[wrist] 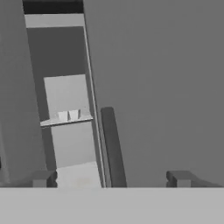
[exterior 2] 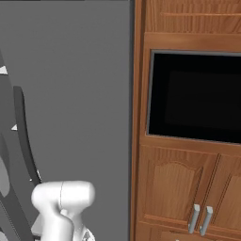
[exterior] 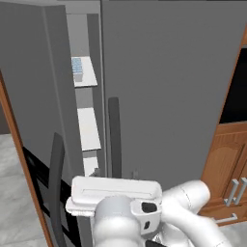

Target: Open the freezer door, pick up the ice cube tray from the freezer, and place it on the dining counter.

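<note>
Wooden cabinets [exterior 2: 188,188] at right, freezer door [exterior: 29,96] ajar, white shelves [exterior: 89,128] inside

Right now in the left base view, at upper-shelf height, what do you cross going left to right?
Open matte grey freezer door → pale blue ice cube tray on a white freezer shelf → plain grey closed fridge door → brown wooden cabinet.

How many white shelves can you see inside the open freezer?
3 in the left base view: top shelf carrying the ice cube tray, middle shelf, bottom shelf. More may be hidden.
</note>
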You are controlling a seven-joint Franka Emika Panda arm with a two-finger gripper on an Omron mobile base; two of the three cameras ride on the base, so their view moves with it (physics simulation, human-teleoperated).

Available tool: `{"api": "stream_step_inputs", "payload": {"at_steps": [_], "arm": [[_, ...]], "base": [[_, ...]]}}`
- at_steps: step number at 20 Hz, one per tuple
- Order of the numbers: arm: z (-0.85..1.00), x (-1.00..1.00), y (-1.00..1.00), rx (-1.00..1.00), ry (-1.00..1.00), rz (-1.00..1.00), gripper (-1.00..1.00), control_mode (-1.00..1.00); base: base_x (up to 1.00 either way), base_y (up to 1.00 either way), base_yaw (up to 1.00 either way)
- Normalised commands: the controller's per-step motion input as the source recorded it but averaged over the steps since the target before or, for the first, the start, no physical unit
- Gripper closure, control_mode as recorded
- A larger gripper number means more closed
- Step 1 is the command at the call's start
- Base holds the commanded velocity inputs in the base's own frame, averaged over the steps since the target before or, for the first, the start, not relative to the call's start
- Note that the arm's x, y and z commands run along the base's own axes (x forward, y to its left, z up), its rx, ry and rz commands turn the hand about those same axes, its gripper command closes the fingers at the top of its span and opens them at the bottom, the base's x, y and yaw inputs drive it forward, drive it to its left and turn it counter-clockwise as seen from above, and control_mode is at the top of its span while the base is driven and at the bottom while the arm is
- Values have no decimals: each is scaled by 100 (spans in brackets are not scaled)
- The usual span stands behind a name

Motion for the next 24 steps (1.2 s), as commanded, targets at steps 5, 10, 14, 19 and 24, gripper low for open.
{"api": "stream_step_inputs", "payload": {"at_steps": [5,10,14,19,24], "arm": [[25,16,-93,11,0,39,-100,-100],[2,53,-40,6,3,48,-100,-100],[-19,89,-2,1,1,50,-100,-100],[-38,66,13,0,-1,48,-100,-100],[-23,6,42,0,-6,38,-100,-100]], "base": [[0,0,0],[0,0,0],[0,0,0],[0,0,0],[0,0,0]]}}
